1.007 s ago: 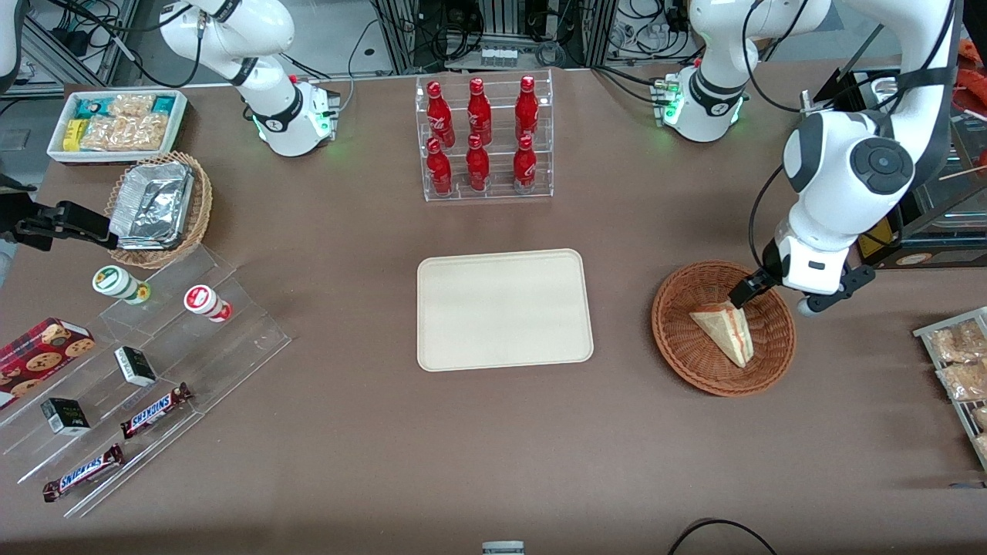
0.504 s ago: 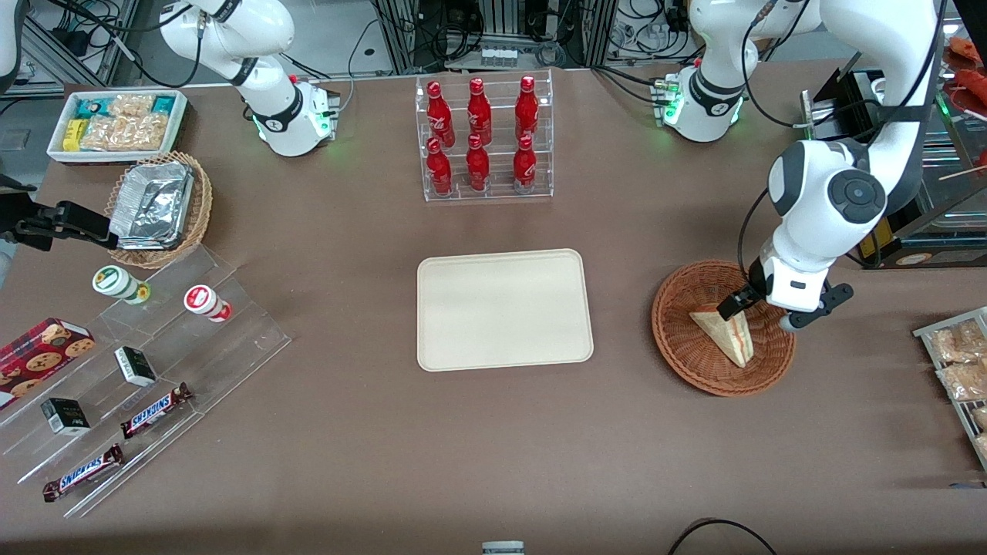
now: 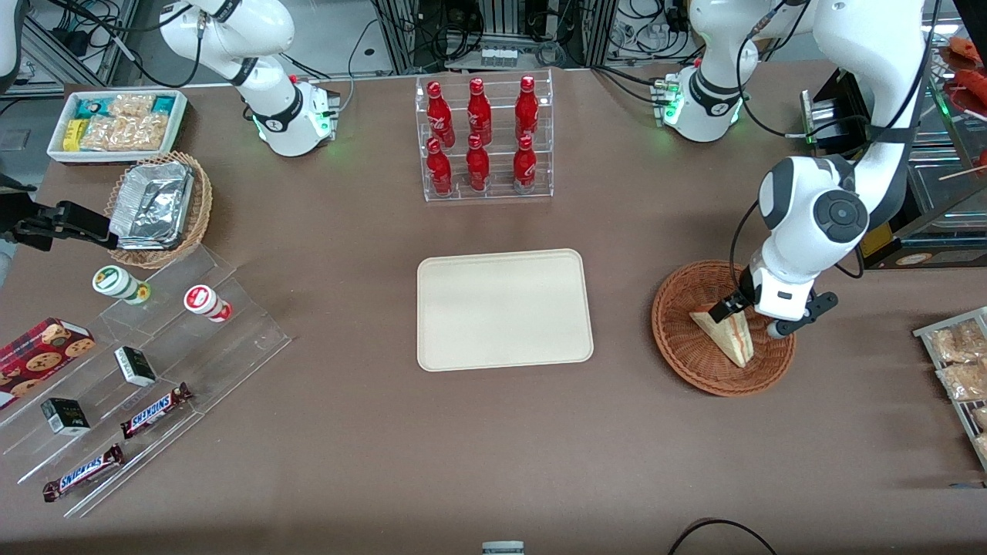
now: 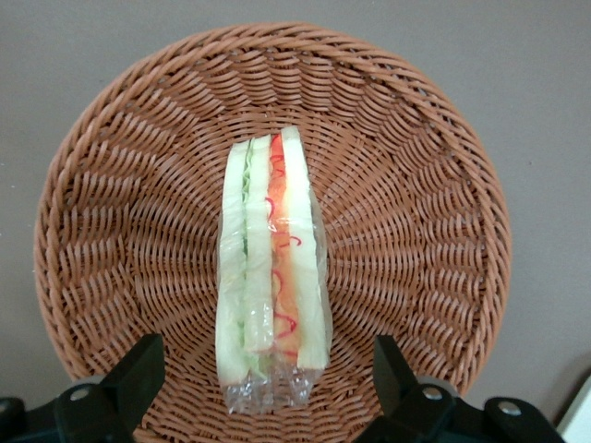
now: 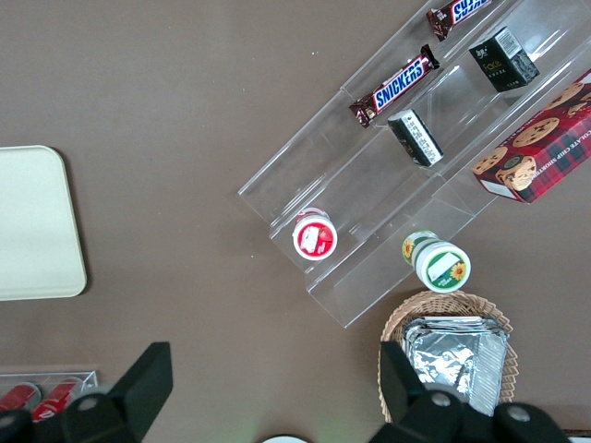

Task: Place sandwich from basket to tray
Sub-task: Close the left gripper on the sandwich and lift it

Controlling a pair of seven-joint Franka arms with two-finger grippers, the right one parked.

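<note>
The wrapped sandwich (image 3: 726, 334) lies in the reddish-brown wicker basket (image 3: 678, 339), toward the working arm's end of the table. My gripper (image 3: 745, 317) hangs low over the basket, open. In the left wrist view its two black fingers (image 4: 140, 367) straddle one end of the sandwich (image 4: 271, 268) without touching it, and the gripper (image 4: 266, 351) is centred over the clear wrap. The basket (image 4: 416, 185) weave shows all round the sandwich. The cream tray (image 3: 505, 308) lies flat mid-table with nothing on it, beside the basket.
A clear rack of red bottles (image 3: 484, 139) stands farther from the front camera than the tray. Toward the parked arm's end are a tan basket with foil containers (image 3: 158, 208), a white snack bin (image 3: 116, 123) and a stepped acrylic shelf (image 3: 154, 362). Snack packets (image 3: 960, 370) lie beside the basket.
The gripper has come straight down over the sandwich. It stayed open. The sandwich has not moved.
</note>
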